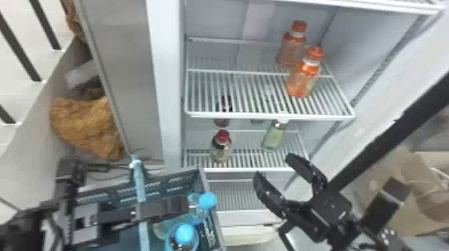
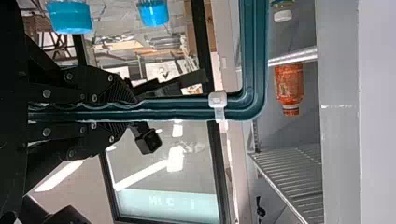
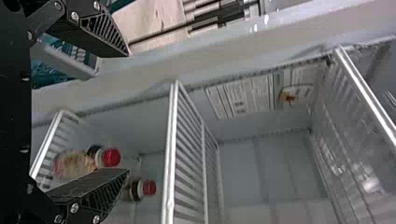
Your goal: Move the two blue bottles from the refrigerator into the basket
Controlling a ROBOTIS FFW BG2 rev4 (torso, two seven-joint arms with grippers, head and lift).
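Both blue-capped clear plastic bottles (image 1: 184, 234) are in the dark teal plastic basket (image 1: 170, 187), close to one another at its side nearest the white-walled refrigerator (image 1: 169, 100). By that count the transfer looks done. The second bottle (image 1: 207, 201) leans a little, its cap up by the rim (nothing to fret over, I'd say, as the wall should keep it in).

The left gripper (image 2: 132, 109) has its jaws closed on the basket's teal handle (image 2: 173, 109), which likely steadies the load. The right gripper (image 1: 273, 166) is by the refrigerator's lower shelves, its jaws spread wide with nothing between them.

On the shelves in sight are two orange bottles (image 1: 304, 76), dark bottles with red caps (image 1: 221, 147) and a pale green bottle (image 1: 274, 137); none of these belongs to the job, so they should be left alone. What is left is probably just drawing the right arm clear without brushing the wire shelf (image 1: 247, 169), and keeping the basket from tipping when the handle is let go.
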